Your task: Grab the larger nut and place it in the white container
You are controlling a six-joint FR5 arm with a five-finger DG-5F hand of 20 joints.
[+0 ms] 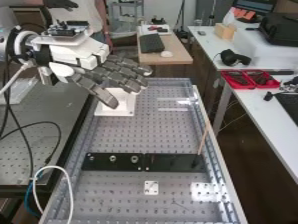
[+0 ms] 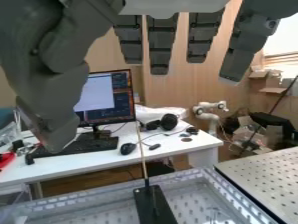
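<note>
"Perforated metal desk (image 1: 120, 200) up front, folks, and over its far half hangs the dark grey hand (image 1: 114, 75). What's it doing with its fingers?"

"Curling them! Fingers bent downward, thumb standing apart from them, nothing in its grasp. Right by it sits a white square piece (image 1: 125, 110), and I'd call that our white container."

"And the target?"

"Down on the flat black bar (image 1: 103, 167), well apart from the hand. A thin stick (image 1: 203, 137) rises near the bar's other end, so I'd keep the fingers clear of that. Now the row: bearing (image 1: 134, 159), larger nut (image 1: 113, 158), smaller nut (image 1: 91, 158). The larger nut stands between the other two, and it's the one we want!"

"So how would you play it?"

"The step in hand looks like the approach. Come over the bar, centre on the nut, lower straight down, then pinch it lightly between thumb and one fingertip. Tuck the rest away, or they'll clip a neighbour. Lift straight up before swinging to the container, and let go low so it can't bounce."

"Any label to help?"

"No lettering I can make out on nut, bar or container. Pick by position, and don't mistake the bearing for it!"
</note>
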